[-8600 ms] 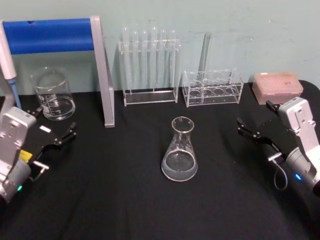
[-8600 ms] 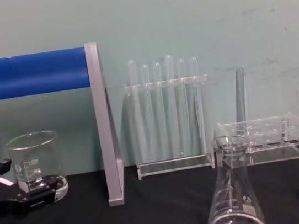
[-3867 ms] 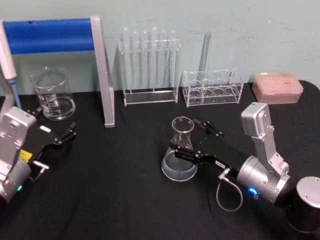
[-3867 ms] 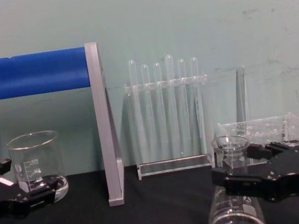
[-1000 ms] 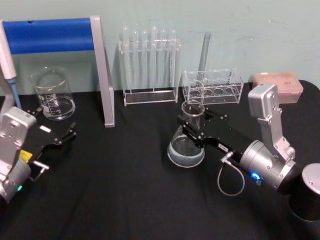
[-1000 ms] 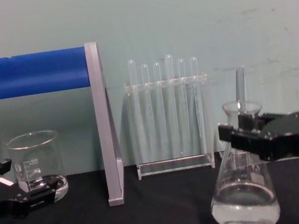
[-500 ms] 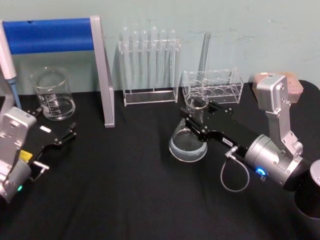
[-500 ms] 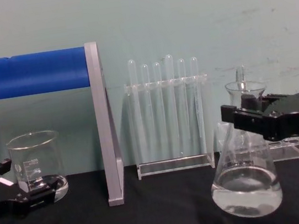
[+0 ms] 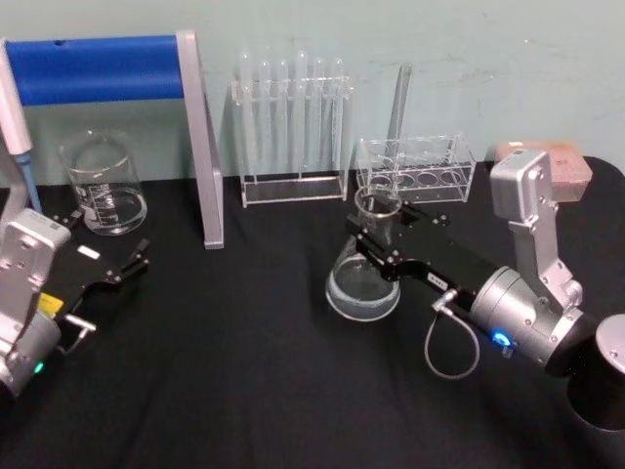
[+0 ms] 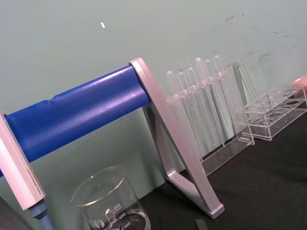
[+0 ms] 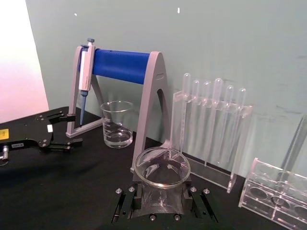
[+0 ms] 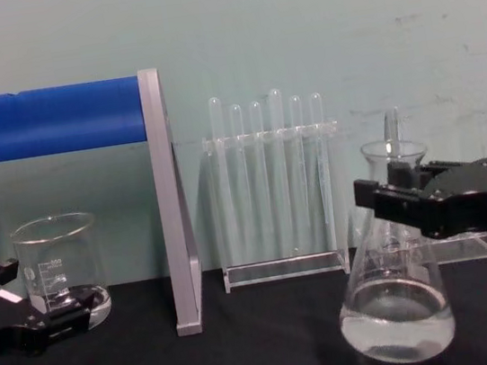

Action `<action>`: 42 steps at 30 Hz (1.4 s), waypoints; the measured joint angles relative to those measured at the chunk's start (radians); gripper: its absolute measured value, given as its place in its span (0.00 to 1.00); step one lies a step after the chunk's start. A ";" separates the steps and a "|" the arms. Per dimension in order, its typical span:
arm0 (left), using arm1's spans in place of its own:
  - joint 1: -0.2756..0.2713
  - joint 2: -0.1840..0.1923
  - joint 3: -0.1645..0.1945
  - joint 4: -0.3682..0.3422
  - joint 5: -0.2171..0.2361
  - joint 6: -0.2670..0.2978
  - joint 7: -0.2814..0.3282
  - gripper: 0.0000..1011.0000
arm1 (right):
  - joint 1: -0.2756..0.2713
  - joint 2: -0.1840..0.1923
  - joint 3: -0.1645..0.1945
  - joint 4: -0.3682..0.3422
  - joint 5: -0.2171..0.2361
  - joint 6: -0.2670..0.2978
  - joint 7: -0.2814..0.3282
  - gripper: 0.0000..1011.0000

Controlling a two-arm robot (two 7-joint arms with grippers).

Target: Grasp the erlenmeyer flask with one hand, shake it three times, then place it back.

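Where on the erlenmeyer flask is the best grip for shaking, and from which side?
The narrow neck just under the flared rim, approached from the robot's right. The erlenmeyer flask widens into a sloped cone below, where a grip would likely slip. The right gripper clamps that neck now.

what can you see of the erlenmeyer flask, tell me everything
The erlenmeyer flask is clear glass, with a wide round base tapering to a narrow neck and a flared rim. A shallow layer of clear liquid sits in the base. It hangs roughly upright and seems to be held just off the black table. The right gripper has its jaws shut on the neck, and nothing else touches it.
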 joint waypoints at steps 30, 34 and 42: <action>0.000 0.000 0.000 0.000 0.000 0.000 0.000 0.99 | -0.024 0.021 -0.135 -0.089 -0.016 -0.003 0.105 0.45; 0.000 0.000 0.000 0.000 0.000 0.000 0.000 0.99 | -0.023 0.030 -0.147 -0.094 -0.011 -0.012 0.115 0.45; 0.000 0.000 0.000 0.000 0.000 0.000 0.000 0.99 | -0.017 0.025 -0.131 -0.076 -0.014 -0.018 0.077 0.45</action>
